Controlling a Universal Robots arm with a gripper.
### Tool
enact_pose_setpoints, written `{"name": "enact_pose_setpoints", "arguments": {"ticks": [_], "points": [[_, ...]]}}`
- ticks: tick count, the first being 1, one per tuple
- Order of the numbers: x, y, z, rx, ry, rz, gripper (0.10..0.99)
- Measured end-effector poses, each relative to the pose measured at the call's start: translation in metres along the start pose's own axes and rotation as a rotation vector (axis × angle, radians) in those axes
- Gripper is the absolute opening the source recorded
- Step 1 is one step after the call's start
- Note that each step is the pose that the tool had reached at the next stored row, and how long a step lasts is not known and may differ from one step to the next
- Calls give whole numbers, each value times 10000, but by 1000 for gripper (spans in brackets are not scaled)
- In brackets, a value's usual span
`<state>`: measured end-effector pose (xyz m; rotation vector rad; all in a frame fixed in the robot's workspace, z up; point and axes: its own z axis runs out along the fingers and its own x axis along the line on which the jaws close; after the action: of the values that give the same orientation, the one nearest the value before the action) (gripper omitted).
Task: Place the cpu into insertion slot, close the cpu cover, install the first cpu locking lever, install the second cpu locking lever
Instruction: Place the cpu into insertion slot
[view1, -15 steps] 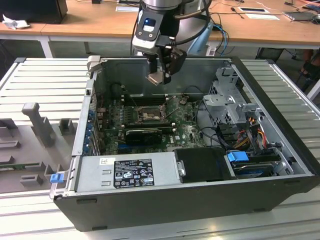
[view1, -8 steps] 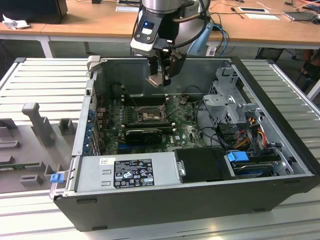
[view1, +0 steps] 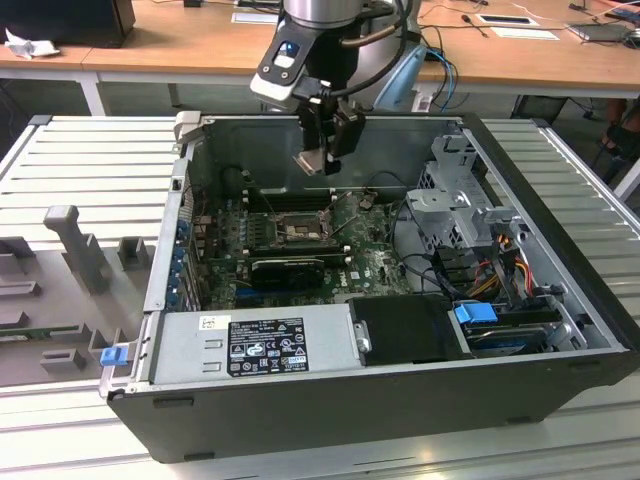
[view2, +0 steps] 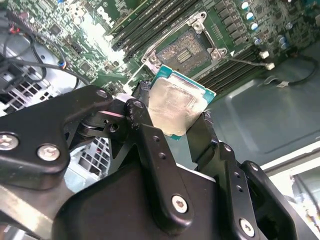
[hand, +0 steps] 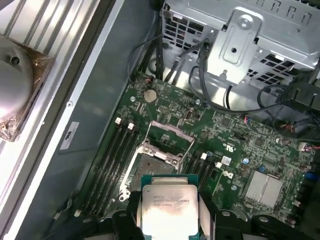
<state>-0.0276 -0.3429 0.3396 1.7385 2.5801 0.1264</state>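
My gripper (view1: 322, 160) hangs over the open computer case, shut on the cpu (view1: 311, 163), a flat square chip with a pale silver top. In both wrist views the cpu (view2: 172, 107) (hand: 167, 207) sits clamped by its edges between the two black fingers (view2: 145, 130). The insertion slot (view1: 297, 232) lies below on the green board, well apart from the chip. Its recessed centre (view2: 187, 50) (hand: 155, 165) is uncovered. The cpu cover (hand: 169, 132) stands swung up at the slot's far edge.
Long black memory slots (hand: 107, 165) flank the socket. A metal drive cage (view1: 465, 200) with cables stands at the exterior view's right, and a power supply (view1: 255, 345) lies along the case front. A black ribbed block (view1: 290, 268) sits beside the socket. Grey fixtures (view1: 75, 245) stand outside the case.
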Motion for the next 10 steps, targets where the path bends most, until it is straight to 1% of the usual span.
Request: {"name": "enact_pose_setpoints", "arguments": {"ticks": [2,10], "points": [[0,0,3,-6,-26,300,541],[0,-1,11,-23,-91,1073,541]]}}
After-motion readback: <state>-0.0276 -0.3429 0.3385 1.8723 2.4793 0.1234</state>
